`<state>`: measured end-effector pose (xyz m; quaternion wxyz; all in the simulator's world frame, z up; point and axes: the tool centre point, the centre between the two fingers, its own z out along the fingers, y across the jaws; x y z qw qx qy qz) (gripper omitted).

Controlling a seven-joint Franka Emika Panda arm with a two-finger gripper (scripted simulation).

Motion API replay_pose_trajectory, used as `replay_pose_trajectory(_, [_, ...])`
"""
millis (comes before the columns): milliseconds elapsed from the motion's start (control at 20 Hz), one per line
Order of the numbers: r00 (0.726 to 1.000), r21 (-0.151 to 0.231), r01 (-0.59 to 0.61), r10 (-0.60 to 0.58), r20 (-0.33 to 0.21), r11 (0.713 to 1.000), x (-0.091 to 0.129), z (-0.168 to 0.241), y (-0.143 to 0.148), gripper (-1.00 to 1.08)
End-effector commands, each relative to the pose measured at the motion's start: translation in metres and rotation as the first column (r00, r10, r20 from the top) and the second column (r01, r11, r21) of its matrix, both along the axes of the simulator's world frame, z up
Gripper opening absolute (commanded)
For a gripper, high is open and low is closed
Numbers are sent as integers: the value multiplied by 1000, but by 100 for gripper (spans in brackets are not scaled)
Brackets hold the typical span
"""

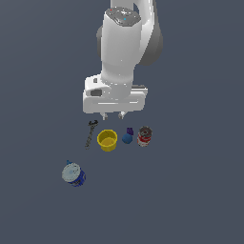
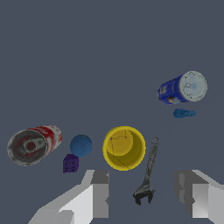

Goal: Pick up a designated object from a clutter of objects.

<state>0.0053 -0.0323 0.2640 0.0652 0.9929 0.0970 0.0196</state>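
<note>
The yellow cup [image 1: 107, 140] stands upright with its mouth up in the middle of the clutter; it also shows in the wrist view [image 2: 124, 148]. My gripper [image 1: 113, 115] hangs open and empty above the floor, just behind the cup in the exterior view. In the wrist view its two fingers [image 2: 99, 192] stand wide apart, midpoint [image 2: 146, 194]. The dark wrench [image 1: 90, 133] lies to the exterior view's left of the cup. The blue ball [image 1: 127, 138], the purple piece [image 1: 129, 130] and the red-and-white can [image 1: 145, 136] lie to the cup's right.
The blue-and-white can [image 1: 74, 174] lies apart, toward the front left of the exterior view; it also shows in the wrist view [image 2: 182, 88], with a small blue bit [image 2: 183, 113] beside it. The floor is a plain dark grey surface.
</note>
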Motion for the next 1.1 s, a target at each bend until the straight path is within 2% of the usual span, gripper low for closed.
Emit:
replay_pose_trajectory(0, [998,-31,-59,59,1,998,-2,-19,-6,28])
replay_pose_trajectory(250, [980,-84,-196,196,-7,977,-9,-59,-15,28])
replay_pose_trajectory(500, [940,-118,-341,340,-24,933,-20,-97,-17,28])
replay_pose_trajectory(750, [882,-130,-471,470,-40,872,-36,-130,-15,28])
replay_pose_trajectory(1050, [818,-126,-575,573,-51,808,-51,-155,-9,28])
